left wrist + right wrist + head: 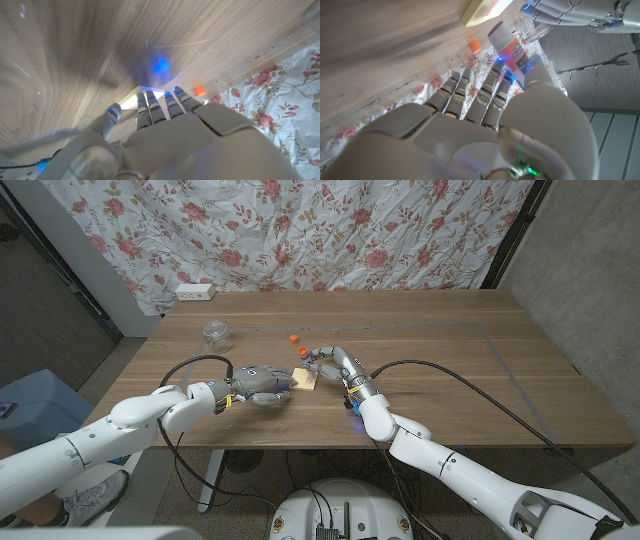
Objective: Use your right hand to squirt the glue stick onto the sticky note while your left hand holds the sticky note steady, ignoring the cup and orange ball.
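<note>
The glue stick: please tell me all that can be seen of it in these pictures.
The glue stick is a small cylinder with an orange and blue label and a pale, pinkish uncapped end. The right hand grips it by the body and holds it tilted, its open end pointing at the yellow sticky note and close to it; whether they touch cannot be told. In the head view it is mostly hidden by that hand. A small orange piece, perhaps its cap, lies apart on the table.

A pale yellow sticky note (303,381) is lying flat on the wooden table near its middle. The glue stick (510,49), white with an orange label, is tilting its uncapped tip close over that note as you are watching.
</note>
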